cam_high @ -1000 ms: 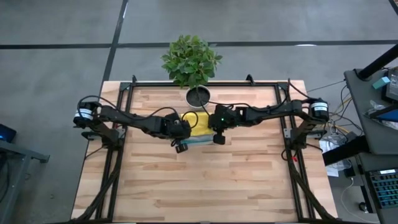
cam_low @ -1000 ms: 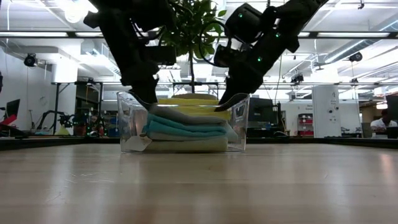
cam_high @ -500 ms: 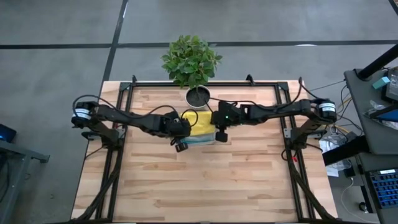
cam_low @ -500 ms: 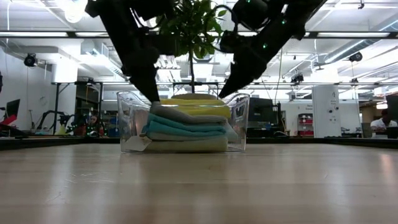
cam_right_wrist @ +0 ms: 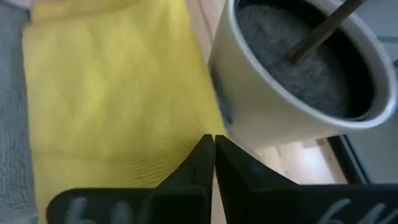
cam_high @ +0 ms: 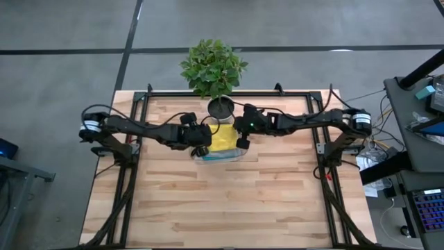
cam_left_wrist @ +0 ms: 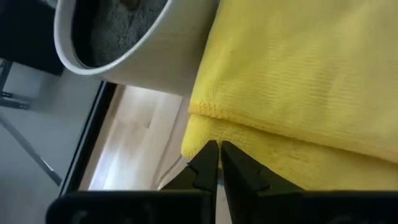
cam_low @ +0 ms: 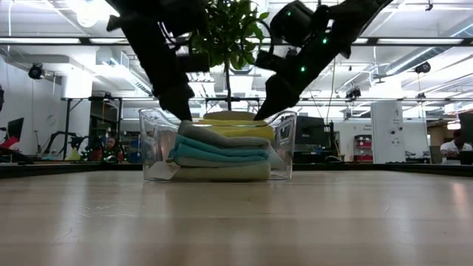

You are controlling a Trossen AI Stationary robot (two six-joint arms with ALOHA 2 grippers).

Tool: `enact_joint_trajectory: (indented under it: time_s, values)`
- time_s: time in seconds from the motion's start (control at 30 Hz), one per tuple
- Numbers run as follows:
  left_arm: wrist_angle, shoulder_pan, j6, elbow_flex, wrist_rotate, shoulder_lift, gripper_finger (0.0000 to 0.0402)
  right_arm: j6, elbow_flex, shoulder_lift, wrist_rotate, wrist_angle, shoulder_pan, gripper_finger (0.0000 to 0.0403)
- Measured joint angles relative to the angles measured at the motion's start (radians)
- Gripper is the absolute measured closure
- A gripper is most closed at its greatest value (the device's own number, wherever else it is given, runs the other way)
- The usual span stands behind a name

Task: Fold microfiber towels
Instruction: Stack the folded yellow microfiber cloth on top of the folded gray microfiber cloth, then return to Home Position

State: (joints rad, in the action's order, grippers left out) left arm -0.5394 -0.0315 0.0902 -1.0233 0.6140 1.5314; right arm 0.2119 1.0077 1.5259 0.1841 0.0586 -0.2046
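grippers, left (cam_high: 202, 148) and right (cam_high: 242, 142), are hovering over the yellow towel (cam_high: 223, 137) topping the clear tray (cam_low: 283, 148), fingers pinched shut and empty; best opening wide before grabbing opposite corners.

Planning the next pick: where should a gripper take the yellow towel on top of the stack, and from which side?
Probably the yellow towel at its doubled folded edge near the white plant pot, coming from above: it lies flat atop the stack, and the clear tray walls block side approaches. Both grippers, left and right, are shut.
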Motion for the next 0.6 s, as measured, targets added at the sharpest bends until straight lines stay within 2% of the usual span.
enact_joint_trajectory:
  time_s: [0.37, 0.6]
  values:
    - [0.004, -0.013, 0.009, 0.009, -0.015, 0.035, 0.0395, 0.005, 0.000, 0.057, 0.002, 0.003, -0.004, 0.0394]
    - [-0.073, 0.033, 0.065, -0.027, -0.020, -0.016, 0.0395, -0.002, -0.008, -0.035, 0.004, 0.026, 0.017, 0.0394]
